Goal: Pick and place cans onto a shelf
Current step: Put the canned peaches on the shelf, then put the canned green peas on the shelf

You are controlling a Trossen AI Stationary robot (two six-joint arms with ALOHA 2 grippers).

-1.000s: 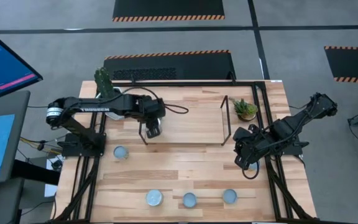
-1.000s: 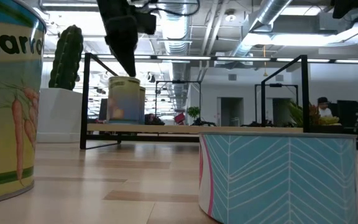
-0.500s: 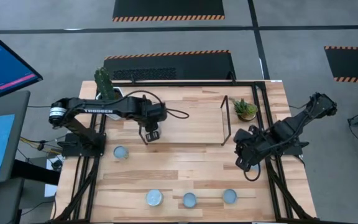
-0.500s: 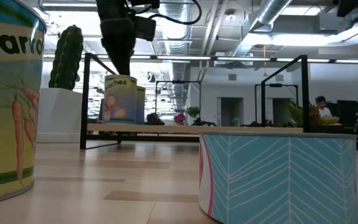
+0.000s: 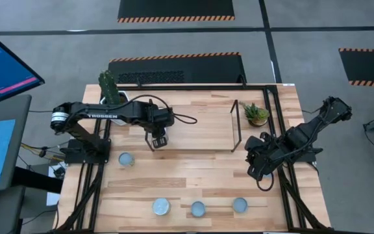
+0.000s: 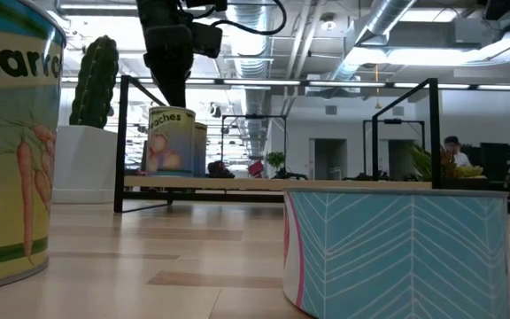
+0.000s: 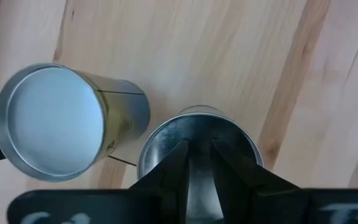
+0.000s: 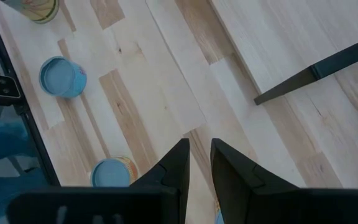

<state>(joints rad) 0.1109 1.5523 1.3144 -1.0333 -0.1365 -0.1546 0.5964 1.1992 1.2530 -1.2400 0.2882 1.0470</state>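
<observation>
Nearest in the low view, a carrot can (image 6: 7,151) and a teal can (image 6: 395,250) wait on the counter (image 5: 200,170). Farther off, the left end effector (image 5: 158,139), nearly closed at the top of a peaches can (image 6: 170,140), has lowered it upright onto the shelf (image 6: 277,183) beside 1 already there. Only the wrist view shows that neighbour's rim (image 7: 51,121) a small gap away. The right end effector (image 5: 260,170) idles, nearly closed, empty.

Cans on the open table: five cans (image 5: 126,159), one near the left edge, three in a row along the near edge and one under the right gripper, seen from above.
Cans on the shelf: two, side by side with a small gap at its left end, per the left wrist view.
Cans in total: seven countable.
Shelf: one shelf (image 5: 235,125).
Plants: two, one cactus (image 5: 108,84) and one small green plant (image 5: 256,114).
Arms: two, the left arm (image 5: 102,116) and the right arm (image 5: 304,136).
Screens: one monitor (image 5: 2,62).
Persons: one person (image 6: 454,146), far back in the room.
</observation>
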